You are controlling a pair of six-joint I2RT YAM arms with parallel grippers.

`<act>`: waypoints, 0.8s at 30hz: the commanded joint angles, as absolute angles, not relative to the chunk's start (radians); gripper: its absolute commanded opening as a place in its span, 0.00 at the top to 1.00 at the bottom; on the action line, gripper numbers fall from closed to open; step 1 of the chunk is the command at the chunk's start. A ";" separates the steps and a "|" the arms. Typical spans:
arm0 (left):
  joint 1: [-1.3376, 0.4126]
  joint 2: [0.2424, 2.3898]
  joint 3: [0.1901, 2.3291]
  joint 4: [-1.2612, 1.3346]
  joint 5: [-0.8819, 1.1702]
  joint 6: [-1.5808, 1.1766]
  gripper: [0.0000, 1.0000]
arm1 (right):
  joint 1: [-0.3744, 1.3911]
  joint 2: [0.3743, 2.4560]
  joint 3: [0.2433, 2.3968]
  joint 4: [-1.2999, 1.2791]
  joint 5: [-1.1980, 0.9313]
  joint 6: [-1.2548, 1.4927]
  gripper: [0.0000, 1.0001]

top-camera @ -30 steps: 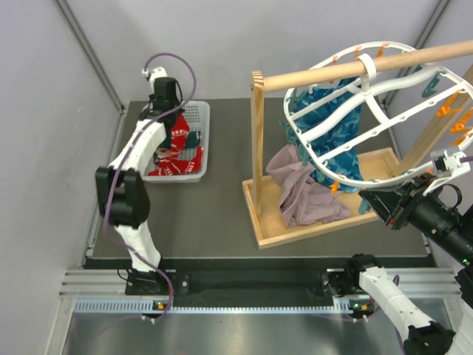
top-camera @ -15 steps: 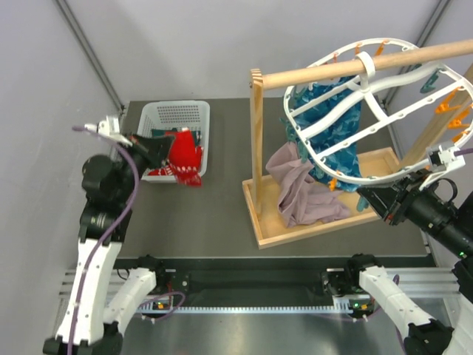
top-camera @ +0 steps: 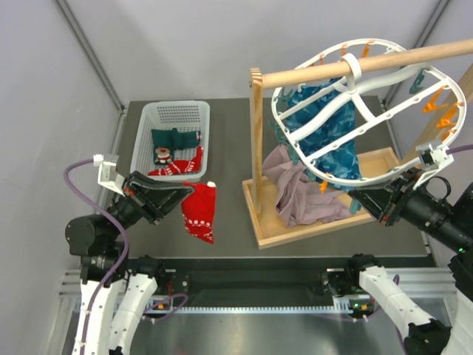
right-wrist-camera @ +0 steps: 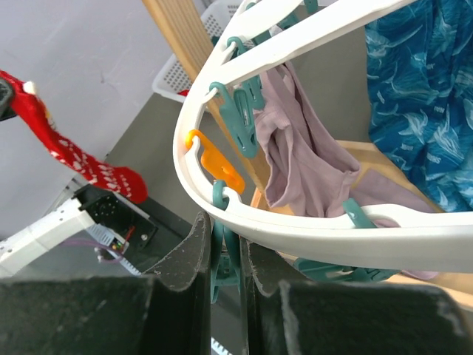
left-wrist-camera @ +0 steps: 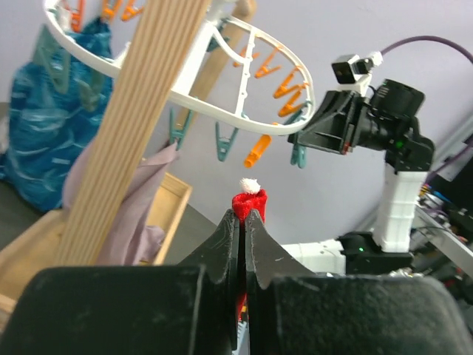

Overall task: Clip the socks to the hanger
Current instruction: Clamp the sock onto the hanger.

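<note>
My left gripper [top-camera: 185, 197] is shut on a red sock with white pattern [top-camera: 201, 211] and holds it in the air above the table's front left. In the left wrist view the sock's cuff [left-wrist-camera: 249, 203] pokes out between the closed fingertips. The white oval hanger [top-camera: 377, 44] hangs tilted from the wooden rod. My right gripper [top-camera: 355, 200] is shut on a teal clip [right-wrist-camera: 225, 270] under the hanger's lower rim [right-wrist-camera: 295, 222]. The held sock also shows in the right wrist view [right-wrist-camera: 66, 159]. A green sock [top-camera: 171, 138] and a red sock [top-camera: 177, 168] lie in the basket.
The white perforated basket [top-camera: 166, 111] sits at the back left. The wooden stand [top-camera: 257, 148] with its tray [top-camera: 273, 233] fills the right half. A teal-blue cloth [top-camera: 340, 140] and a mauve cloth [top-camera: 295, 188] hang from the hanger. Orange clips [top-camera: 443, 111] line the hanger's far rim.
My left arm has lifted the red sock out of the basket and drawn it toward the front and right. The hanger has swung slightly left with my right gripper.
</note>
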State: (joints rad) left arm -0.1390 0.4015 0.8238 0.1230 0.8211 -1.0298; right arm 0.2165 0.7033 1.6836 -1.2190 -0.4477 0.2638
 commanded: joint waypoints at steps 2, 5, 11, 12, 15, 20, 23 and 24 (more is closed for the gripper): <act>-0.138 0.408 0.770 0.445 0.910 -1.265 1.00 | 0.239 0.736 1.672 -1.215 -0.574 0.259 1.00; -0.138 0.425 0.779 0.475 0.902 -1.301 1.00 | 0.239 0.742 1.674 -1.210 -0.591 0.264 1.00; -0.138 0.509 0.790 0.564 0.888 -1.342 1.00 | 0.239 0.750 1.677 -1.206 -0.583 0.267 1.00; -0.138 0.520 0.793 0.572 0.891 -1.344 1.00 | 0.239 0.750 1.677 -1.206 -0.580 0.267 1.00; -0.140 0.557 0.804 0.575 0.882 -1.338 1.00 | 0.239 0.755 1.677 -1.206 -0.571 0.267 1.00; -0.297 0.653 0.788 0.577 0.838 -1.257 1.00 | 0.239 0.753 1.669 -1.201 -0.548 0.273 1.00; -0.644 0.762 0.851 0.383 0.651 -0.970 1.00 | 0.239 0.755 1.663 -1.193 -0.540 0.275 1.00; -0.734 0.806 0.888 0.265 0.596 -0.895 1.00 | 0.239 0.755 1.661 -1.195 -0.537 0.276 1.00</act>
